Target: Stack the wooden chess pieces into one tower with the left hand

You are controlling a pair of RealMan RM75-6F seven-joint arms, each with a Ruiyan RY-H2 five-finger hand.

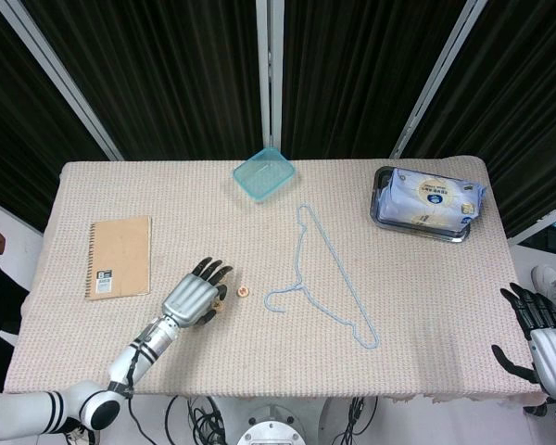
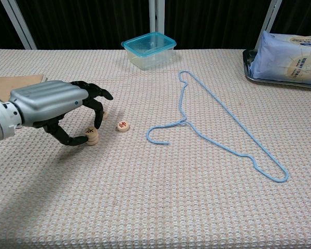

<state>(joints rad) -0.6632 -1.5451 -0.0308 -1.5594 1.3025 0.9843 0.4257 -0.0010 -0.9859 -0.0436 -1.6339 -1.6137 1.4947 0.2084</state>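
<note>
Progress: early. A low stack already stands under the left fingers; one disc lies loose beside it, judged from the chest view.
Left robot hand [image 2: 67,111]: fingers curled down, thumb and a fingertip at the top chess piece [image 2: 92,137] of a low stack. Looks like a two-disc stack under the fingers, but cannot tell the count for sure; fingers hide part of it.
Another piece: loose red-marked disc [image 2: 123,125] just to the side of the stack, apart from it, flat on the cloth.
Possible further piece: small pale shape [image 2: 104,114] behind the fingers, too hidden to call.
Left to do: loose disc not yet lifted onto the stack, then release with the stack standing. My judgement only.
Right robot hand [image 1: 540,338]: at the table's near right corner off the cloth, fingers spread, holding nothing. Seen in head view only.
Piece material: pale wood, short round discs, flat faces, marking on top. Flat faces should stack fine; small diameter means little margin for offset.
Surface texture: beige woven cloth, bumpy weave, slightly soft, so a stack base may rock.
Other items: blue wire hanger [image 2: 217,135], thin, bent; teal plastic container [image 2: 149,50], translucent, rectangular; kraft spiral notebook [image 1: 120,257]; metal tray [image 1: 382,215] holding a soft plastic wipes pack [image 1: 434,199].
</note>
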